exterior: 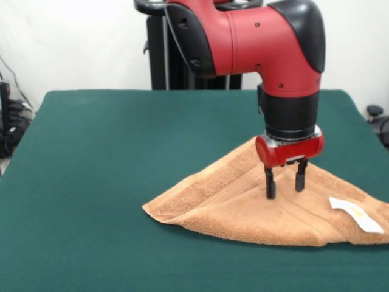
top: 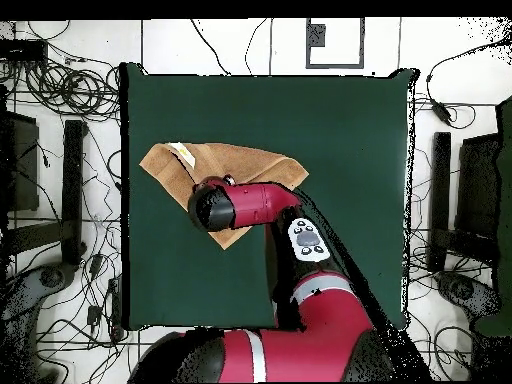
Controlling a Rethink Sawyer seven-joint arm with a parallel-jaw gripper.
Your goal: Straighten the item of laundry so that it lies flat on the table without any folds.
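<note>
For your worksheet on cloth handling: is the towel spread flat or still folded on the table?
Folded. The towel lies doubled into a triangle, with layered edges along its near side and its white tag on top. The gripper, fingers apart, is on it.

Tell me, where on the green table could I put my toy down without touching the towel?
The table is bare across the whole side away from the towel, and along the far strip behind it. In the overhead view, that is everything right of the towel. It is crowded only where the open gripper stands over the towel.

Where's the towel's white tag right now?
Front view: the white tag lies on the towel near its right end, right of the gripper.
</note>
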